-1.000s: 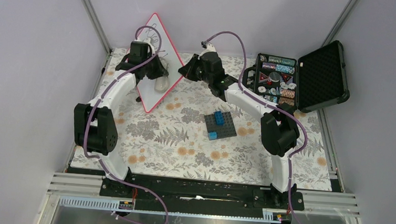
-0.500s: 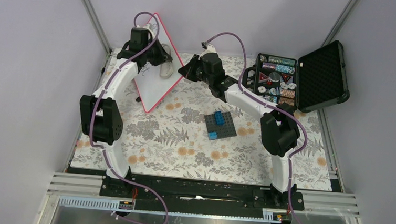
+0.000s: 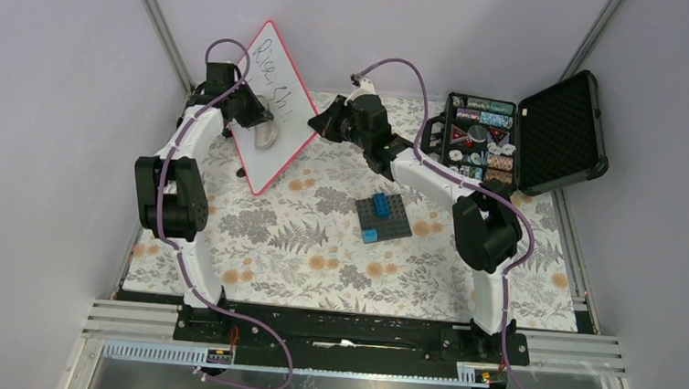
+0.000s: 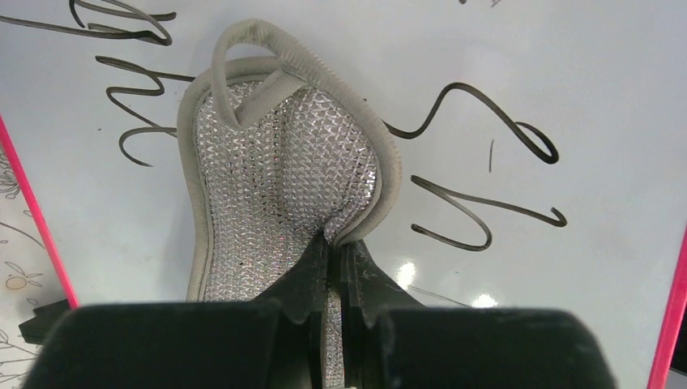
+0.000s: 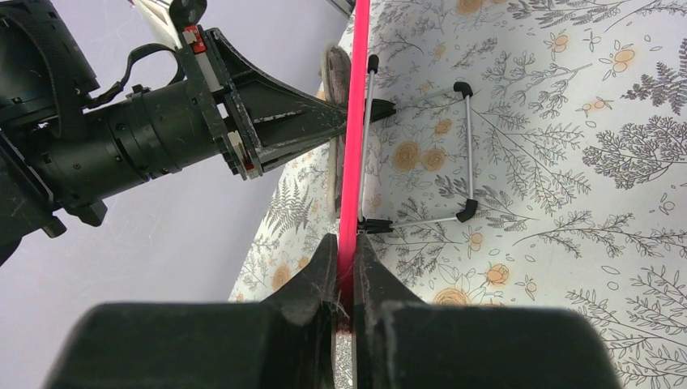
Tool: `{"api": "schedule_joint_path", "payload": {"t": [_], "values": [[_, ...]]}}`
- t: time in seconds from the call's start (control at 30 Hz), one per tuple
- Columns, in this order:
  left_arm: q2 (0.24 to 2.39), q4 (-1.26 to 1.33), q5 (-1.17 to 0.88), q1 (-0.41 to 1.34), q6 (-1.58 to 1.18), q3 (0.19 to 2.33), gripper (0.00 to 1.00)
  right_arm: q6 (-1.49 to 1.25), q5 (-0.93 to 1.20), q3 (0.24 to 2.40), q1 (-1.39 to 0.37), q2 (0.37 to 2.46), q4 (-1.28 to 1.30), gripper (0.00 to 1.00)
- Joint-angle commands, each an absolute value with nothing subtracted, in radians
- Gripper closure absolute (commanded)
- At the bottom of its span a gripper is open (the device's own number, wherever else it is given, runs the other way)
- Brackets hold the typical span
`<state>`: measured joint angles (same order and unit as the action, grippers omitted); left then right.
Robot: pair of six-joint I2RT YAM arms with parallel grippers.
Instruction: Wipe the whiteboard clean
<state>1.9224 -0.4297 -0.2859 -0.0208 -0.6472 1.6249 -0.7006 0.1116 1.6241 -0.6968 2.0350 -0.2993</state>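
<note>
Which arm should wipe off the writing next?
Left. The left gripper pinches the mesh cloth against the whiteboard beside black writing; the right gripper clamps the pink frame, steadying it.

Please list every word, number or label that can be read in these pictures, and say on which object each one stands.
"Rice" (uncertain): black handwriting, upper line on the whiteboard.
"Sh...": its second line; the rest is unreadable.
Left wrist view: only loose strokes, not readable.
Printing on the items in the black case: too small to read.
No text on the grey mesh pad.
</note>
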Motion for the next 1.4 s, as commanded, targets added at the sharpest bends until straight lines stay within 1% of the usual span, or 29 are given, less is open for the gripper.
{"api": "schedule_joint_path", "payload": {"t": [0.0, 0.13, 0.27, 0.4, 0.6, 0.77, 0.87, 1.03, 1.23, 1.37], "values": [[1.933, -0.329, -0.429, 0.069, -0.621, 1.619, 1.0, -0.596, 0.228, 1.62, -0.793, 2.023, -0.359, 1.0], [1.904, -0.328, -0.413, 0.175, -0.523, 1.639, 1.0, -0.585, 0.233, 1.631, -0.801, 2.02, -0.356, 1.0], [1.903, -0.304, -0.407, 0.193, -0.512, 1.642, 1.0, -0.576, 0.228, 1.62, -0.801, 2.005, -0.36, 1.0], [1.951, -0.356, -0.36, 0.143, -0.549, 1.683, 1.0, -0.57, 0.218, 1.619, -0.801, 1.998, -0.352, 1.0], [2.018, -0.391, -0.363, 0.011, -0.621, 1.692, 1.0, -0.566, 0.213, 1.629, -0.802, 2.005, -0.337, 1.0], [2.07, -0.439, -0.374, -0.053, -0.63, 1.727, 1.0, -0.575, 0.219, 1.64, -0.802, 2.02, -0.332, 1.0], [2.073, -0.437, -0.386, -0.062, -0.633, 1.73, 1.0, -0.577, 0.221, 1.647, -0.802, 2.029, -0.326, 1.0], [2.038, -0.399, -0.429, -0.017, -0.614, 1.729, 1.0, -0.579, 0.227, 1.658, -0.803, 2.035, -0.323, 1.0], [1.948, -0.372, -0.408, 0.126, -0.523, 1.731, 1.0, -0.578, 0.232, 1.659, -0.807, 2.03, -0.329, 1.0], [1.895, -0.322, -0.401, 0.155, -0.517, 1.697, 1.0, -0.573, 0.229, 1.655, -0.807, 2.023, -0.328, 1.0]]}}
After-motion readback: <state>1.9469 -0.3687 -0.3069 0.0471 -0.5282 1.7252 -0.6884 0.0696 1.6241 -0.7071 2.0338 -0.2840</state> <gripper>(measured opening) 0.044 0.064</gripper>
